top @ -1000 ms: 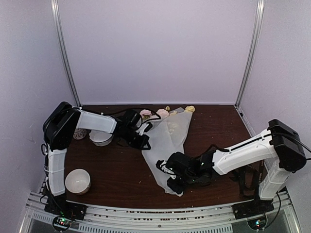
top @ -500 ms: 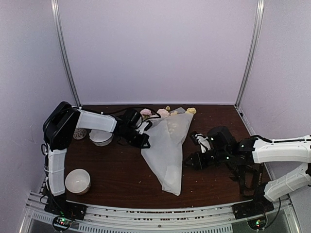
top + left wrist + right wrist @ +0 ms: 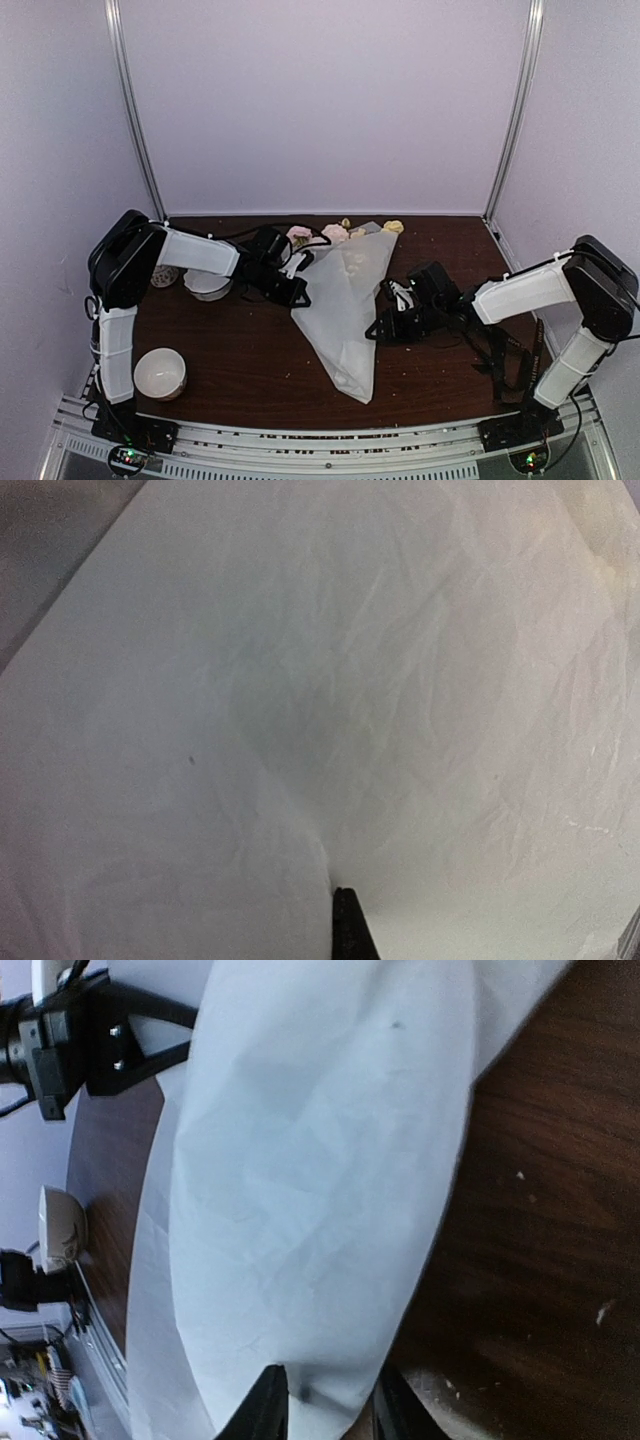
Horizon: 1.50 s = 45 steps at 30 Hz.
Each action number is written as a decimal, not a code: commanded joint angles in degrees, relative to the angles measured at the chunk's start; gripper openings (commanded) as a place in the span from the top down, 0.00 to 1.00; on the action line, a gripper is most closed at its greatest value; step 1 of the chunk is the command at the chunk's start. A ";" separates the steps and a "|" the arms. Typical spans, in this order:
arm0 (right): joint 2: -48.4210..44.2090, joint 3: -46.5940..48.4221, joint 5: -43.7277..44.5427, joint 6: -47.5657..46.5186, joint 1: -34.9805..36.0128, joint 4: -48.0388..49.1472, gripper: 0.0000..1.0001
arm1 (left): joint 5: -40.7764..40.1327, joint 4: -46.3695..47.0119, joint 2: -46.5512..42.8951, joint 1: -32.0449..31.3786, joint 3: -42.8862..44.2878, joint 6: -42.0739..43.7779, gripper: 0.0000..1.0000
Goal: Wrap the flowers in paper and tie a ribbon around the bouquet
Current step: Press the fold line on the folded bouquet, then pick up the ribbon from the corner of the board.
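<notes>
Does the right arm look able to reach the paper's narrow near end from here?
Probably yes. The right gripper, jaws open, sits at the paper's right edge, and only bare table lies between it and that tip. The left gripper grips the opposite edge, out of the way.

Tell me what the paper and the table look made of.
The paper: a thin, frosted white sheet, probably tissue or waxed paper. It looks matte, slightly see-through and finely creased. The table: dark brown wood or wood-look laminate, with grain streaks and a faint sheen.
</notes>
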 commanded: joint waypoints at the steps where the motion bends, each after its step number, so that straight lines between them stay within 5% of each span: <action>1: 2.26 0.67 -6.78 1.76 -1.15 6.42 0.88 | 1.57 1.66 -0.82 -0.11 0.24 -0.42 1.00; 3: 2.25 -0.57 -7.30 2.52 -1.35 6.49 1.00 | 1.05 1.13 -0.96 0.10 0.71 -0.34 1.00; 10: -1.21 -6.97 -4.14 3.77 -2.08 3.91 1.00 | -1.00 -0.38 -0.79 1.03 1.28 2.78 1.00; 14: -6.08 -3.08 2.58 0.08 -2.20 -9.66 0.82 | 1.20 0.90 -0.54 1.04 0.74 3.01 1.00; 19: -13.80 3.42 27.18 -1.19 -4.36 -36.32 0.68 | 3.71 4.19 -0.84 0.91 -1.52 2.40 1.00; 23: -14.47 2.98 37.71 1.38 -7.19 -48.92 0.53 | 5.05 5.39 -1.06 0.95 -2.41 2.62 1.00; 29: -12.20 -0.31 36.69 0.58 -12.71 -48.02 0.42 | 6.39 5.66 -1.11 0.95 -2.57 3.41 1.00; 36: -6.32 1.62 34.12 -5.19 -15.88 -46.57 0.44 | 6.05 5.18 -1.23 0.97 -2.35 3.70 1.00; 45: -12.17 8.91 33.95 -9.03 -17.39 -54.03 0.46 | 5.28 4.04 -1.19 0.99 -1.84 4.47 1.00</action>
